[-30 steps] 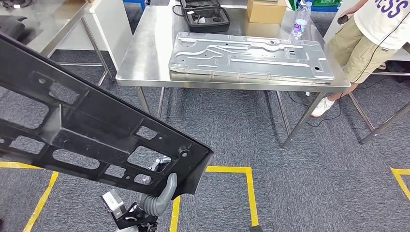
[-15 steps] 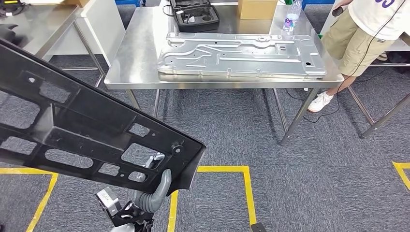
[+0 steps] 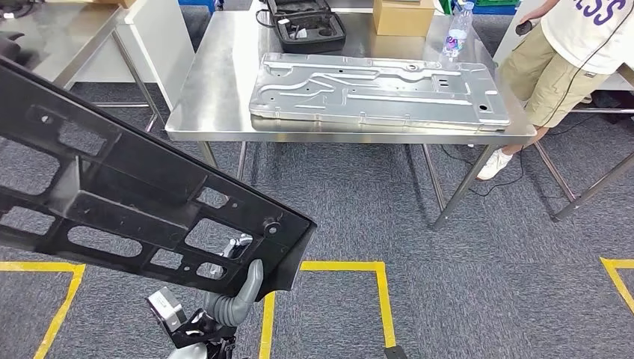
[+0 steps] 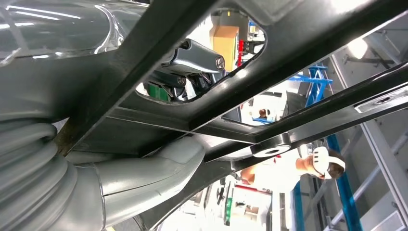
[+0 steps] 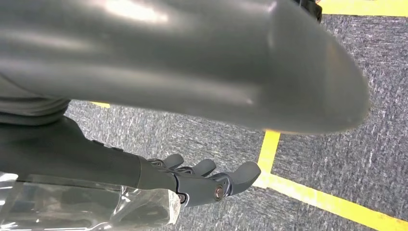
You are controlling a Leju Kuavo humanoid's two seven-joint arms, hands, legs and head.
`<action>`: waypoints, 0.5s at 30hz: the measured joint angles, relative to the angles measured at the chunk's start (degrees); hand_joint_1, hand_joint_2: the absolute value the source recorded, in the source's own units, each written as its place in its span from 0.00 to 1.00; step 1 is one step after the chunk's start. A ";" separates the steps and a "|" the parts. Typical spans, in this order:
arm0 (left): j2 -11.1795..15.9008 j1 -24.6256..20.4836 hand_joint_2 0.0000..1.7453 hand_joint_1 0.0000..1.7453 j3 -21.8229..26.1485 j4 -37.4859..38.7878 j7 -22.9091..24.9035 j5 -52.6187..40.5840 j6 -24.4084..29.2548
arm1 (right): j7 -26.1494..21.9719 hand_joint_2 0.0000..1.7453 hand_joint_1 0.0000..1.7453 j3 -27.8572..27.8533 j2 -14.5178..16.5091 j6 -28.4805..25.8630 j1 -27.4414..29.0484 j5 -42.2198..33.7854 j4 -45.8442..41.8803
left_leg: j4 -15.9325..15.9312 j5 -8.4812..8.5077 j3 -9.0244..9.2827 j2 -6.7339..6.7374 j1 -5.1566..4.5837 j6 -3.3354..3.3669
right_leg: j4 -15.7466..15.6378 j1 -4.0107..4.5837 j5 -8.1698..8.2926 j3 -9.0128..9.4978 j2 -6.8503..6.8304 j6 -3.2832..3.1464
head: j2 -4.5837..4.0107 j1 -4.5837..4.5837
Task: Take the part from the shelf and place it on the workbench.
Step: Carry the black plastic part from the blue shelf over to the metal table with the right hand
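The part is a long black plastic frame (image 3: 127,194) with several cut-outs, slanting across the left of the head view, over the carpet. My left hand (image 3: 238,299) grips its lower right end from below, grey thumb against the edge. In the left wrist view the frame (image 4: 202,120) spans the picture above my left hand (image 4: 144,178). The steel workbench (image 3: 217,112) stands ahead, a stride or two off. My right hand (image 5: 192,180) hangs over the carpet with its fingers loosely spread and nothing in it.
A large stamped metal panel (image 3: 374,90) covers most of the workbench, with a black case (image 3: 303,26), a cardboard box (image 3: 404,15) and a water bottle (image 3: 457,34) behind it. A person (image 3: 568,52) stands at its right end. A second table (image 3: 67,30) is at far left. Yellow tape (image 3: 381,299) marks the floor.
The whole view has swayed slightly left then back, so the camera moved. The black frame stays in my left hand at the same slant.
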 joint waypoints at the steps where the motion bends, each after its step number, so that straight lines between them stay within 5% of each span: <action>1: 0.00 -0.01 1.00 1.00 0.00 0.00 -0.01 0.00 0.00 | 0.01 0.00 0.00 0.00 -0.01 0.00 -0.01 0.02 0.00 | 0.00 -0.33 0.45 -0.04 0.08 -0.22 | -4.04 -0.12 2.54 1.66 -0.17 0.07 | 0.00 0.01; 4: 0.00 -0.11 1.00 1.00 0.01 0.00 -0.01 -0.02 0.01 | 0.02 0.00 0.00 0.00 -0.01 0.00 -0.13 0.07 -0.02 | 0.05 -1.44 1.40 -0.05 -0.13 -1.18 | -14.61 -0.04 6.90 6.52 -0.67 -0.26 | 0.00 0.02; 8: 0.00 -0.20 1.00 1.00 0.02 -0.01 -0.03 -0.09 0.02 | 0.02 0.00 0.00 0.00 -0.02 -0.01 -0.13 0.10 -0.02 | 0.43 -2.44 1.38 0.04 0.05 -2.41 | -15.69 0.27 6.37 7.10 -0.48 -1.93 | 0.00 -0.09; 10: 0.00 -0.26 1.00 1.00 0.04 -0.02 -0.06 -0.17 0.02 | 0.01 0.00 0.00 -0.01 -0.07 -0.02 -0.20 0.11 -0.01 | 5.43 -4.76 -0.93 0.03 0.22 -2.79 | -15.90 0.22 6.04 7.71 -0.45 -2.77 | 0.00 -0.23; 13: 0.02 -0.10 1.00 1.00 0.04 -0.02 -0.07 -0.19 0.03 | 0.01 0.00 0.00 -0.02 -0.11 -0.02 -0.17 0.10 0.00 | 17.66 -8.35 -8.12 0.01 0.19 -2.89 | -15.89 0.56 5.17 8.54 -0.31 -3.34 | 0.00 -0.34; 15: 0.02 -0.02 1.00 1.00 0.04 -0.02 -0.07 -0.19 0.07 | 0.01 0.00 0.00 -0.01 -0.10 -0.02 -0.05 0.08 -0.01 | 17.55 -6.02 -9.54 0.01 0.12 -2.68 | -15.89 0.76 4.48 9.45 -0.10 -3.34 | 0.00 -0.36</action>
